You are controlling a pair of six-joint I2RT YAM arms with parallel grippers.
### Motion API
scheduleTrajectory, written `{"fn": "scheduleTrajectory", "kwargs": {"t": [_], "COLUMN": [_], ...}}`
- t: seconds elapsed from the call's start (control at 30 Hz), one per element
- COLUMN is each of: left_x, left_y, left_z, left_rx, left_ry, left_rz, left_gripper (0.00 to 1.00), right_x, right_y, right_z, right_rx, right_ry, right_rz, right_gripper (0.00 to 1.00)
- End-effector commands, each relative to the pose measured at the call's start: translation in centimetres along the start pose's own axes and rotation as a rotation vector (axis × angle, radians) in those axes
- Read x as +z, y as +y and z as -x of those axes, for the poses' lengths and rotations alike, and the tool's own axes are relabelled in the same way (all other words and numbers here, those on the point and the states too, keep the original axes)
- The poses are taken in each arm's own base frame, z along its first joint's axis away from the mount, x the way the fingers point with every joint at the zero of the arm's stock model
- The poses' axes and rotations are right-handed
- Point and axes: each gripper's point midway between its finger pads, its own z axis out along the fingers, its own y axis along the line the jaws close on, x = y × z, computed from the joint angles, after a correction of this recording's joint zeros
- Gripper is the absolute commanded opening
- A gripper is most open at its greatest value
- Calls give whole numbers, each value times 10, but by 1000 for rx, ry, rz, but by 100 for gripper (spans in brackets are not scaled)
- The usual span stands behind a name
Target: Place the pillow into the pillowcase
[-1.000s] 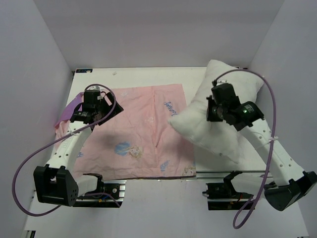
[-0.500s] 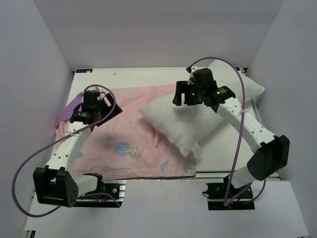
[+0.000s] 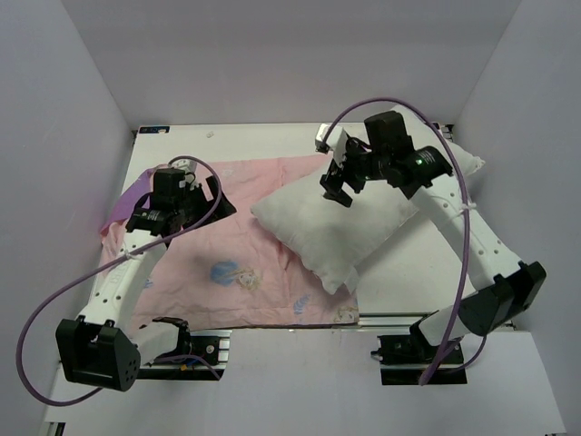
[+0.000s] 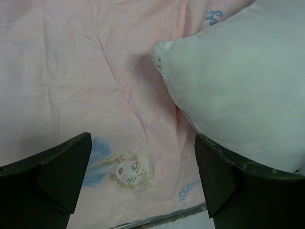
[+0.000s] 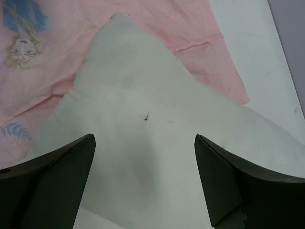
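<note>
Purple flap [image 3: 127, 198]: at the far-left edge of the pillowcase [image 3: 209, 259] you see a strip of its purple face turned over; that may be the open end, but the views do not settle it
Left claw [image 4: 142, 143]: its jaws stand wide and hold nothing; it hovers over the pillowcase's left part, which puts it close to that flap, likely so you can lift a layer when the time comes
Pillowcase: it lies spread flat, pink face up, on the left half of the tabletop [image 3: 427, 272], with the princess print [image 4: 125, 169] near its front edge; flat like this it gives you no mouth to push into, so one layer must come up first
Pillow [image 3: 349, 227]: plain white and plump, it lies tilted, its left corner resting on the right part of the pillowcase and its other end reaching the far-right corner of the tabletop; none of it is inside the case yet
Right claw [image 5: 144, 143]: its jaws are spread wide just above the pillow's far side, gripping nothing; the pillow rests on its own weight
Step in hand: by the look of it, you have the pillow staged beside and partly over the case, with the insertion not begun
Your risk: the pillow's corner pins the case's right side, so pulling the case from the left may drag or bunch it
</note>
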Motion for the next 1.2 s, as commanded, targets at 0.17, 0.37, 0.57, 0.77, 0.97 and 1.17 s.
{"fn": "scheduleTrajectory", "kwargs": {"t": [0.17,0.37,0.57,0.77,0.97,1.17], "left_x": [-22,-20,-15,-5,27,63], "left_y": [-14,-15,-24,-34,-52,-63], "left_z": [-14,-25,-34,-43,-66,-76], "left_rx": [21,28,82,183,271,274], "left_ry": [-1,52,82,130,190,231], "left_rz": [-79,-76,-46,51,107,139], "left_gripper": [98,98,98,98,97,96], "right_x": [41,72,109,91,5,-57], "right_y": [25,66,52,7,-68,-104], "right_z": [-38,-65,-125,-107,-13,-3], "right_rx": [292,329,474,502,532,611], "right_ry": [137,156,358,286,-15,-89], "right_rz": [36,154,0,-270,-576,-784], "right_gripper": [89,89,84,0,0,0]}}
